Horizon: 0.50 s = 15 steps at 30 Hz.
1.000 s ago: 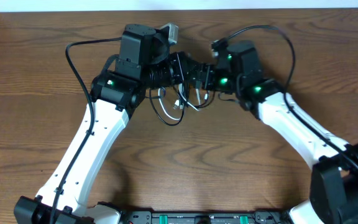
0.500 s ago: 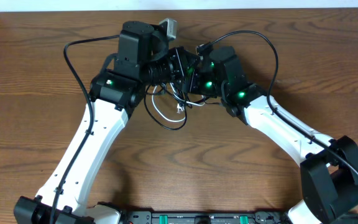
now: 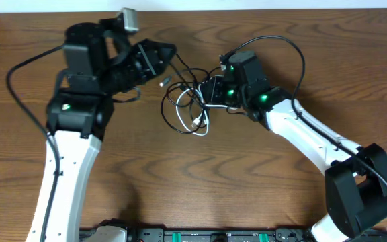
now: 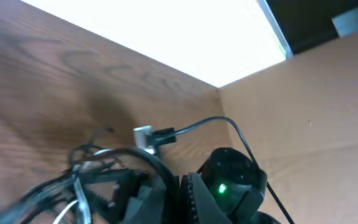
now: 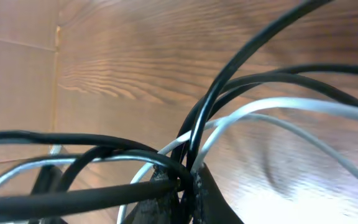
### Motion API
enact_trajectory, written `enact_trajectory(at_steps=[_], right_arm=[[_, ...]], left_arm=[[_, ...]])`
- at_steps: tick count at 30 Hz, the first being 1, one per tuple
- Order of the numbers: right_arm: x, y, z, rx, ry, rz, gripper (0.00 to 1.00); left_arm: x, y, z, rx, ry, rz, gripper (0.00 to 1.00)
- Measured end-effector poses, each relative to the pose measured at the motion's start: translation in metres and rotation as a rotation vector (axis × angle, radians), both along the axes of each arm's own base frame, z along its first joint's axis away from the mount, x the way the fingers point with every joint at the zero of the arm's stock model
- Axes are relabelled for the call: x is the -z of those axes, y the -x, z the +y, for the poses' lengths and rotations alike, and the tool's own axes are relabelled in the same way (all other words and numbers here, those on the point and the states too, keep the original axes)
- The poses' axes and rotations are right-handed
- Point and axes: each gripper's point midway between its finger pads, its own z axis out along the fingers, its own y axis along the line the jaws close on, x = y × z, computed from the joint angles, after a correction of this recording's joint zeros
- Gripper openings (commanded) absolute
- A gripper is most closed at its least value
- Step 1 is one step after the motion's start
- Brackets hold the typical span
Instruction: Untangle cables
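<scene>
The left gripper (image 3: 168, 52), far left, was clamped tight on a black strand of the cables (image 3: 192, 114). The right gripper (image 3: 211, 91) pinched the tangle's right side.

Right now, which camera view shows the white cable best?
The overhead view. There the white cable shows as a whole loop, lying among the black cables. The right wrist view is very close and shows only a few pale strands of it. The left wrist view shows a blurred bit at the bottom edge.
</scene>
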Motion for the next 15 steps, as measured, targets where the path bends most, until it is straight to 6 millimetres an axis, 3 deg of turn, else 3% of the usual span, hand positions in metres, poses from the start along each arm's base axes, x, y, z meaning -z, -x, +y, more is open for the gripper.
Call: enact_trajectory(at_steps=[4, 10, 14, 15], right_arm=[[0.008, -0.005, -0.021, 0.005, 0.043, 0.008, 0.01], [0.023, -0.004, -0.054, 0.023, 0.096, 0.079, 0.01], [0.032, 0.0, -0.076, 0.049, 0.124, 0.143, 0.01], [0.04, 0.001, -0.09, 0.077, 0.167, 0.169, 0.01]], left_arm=[[0.011, 0.006, 0.017, -0.03, -0.018, 0.059, 0.07], [0.044, 0.016, 0.046, -0.066, -0.114, 0.153, 0.07], [0.05, 0.013, 0.067, -0.099, -0.174, 0.136, 0.07], [0.05, 0.009, 0.077, -0.128, -0.2, 0.117, 0.07]])
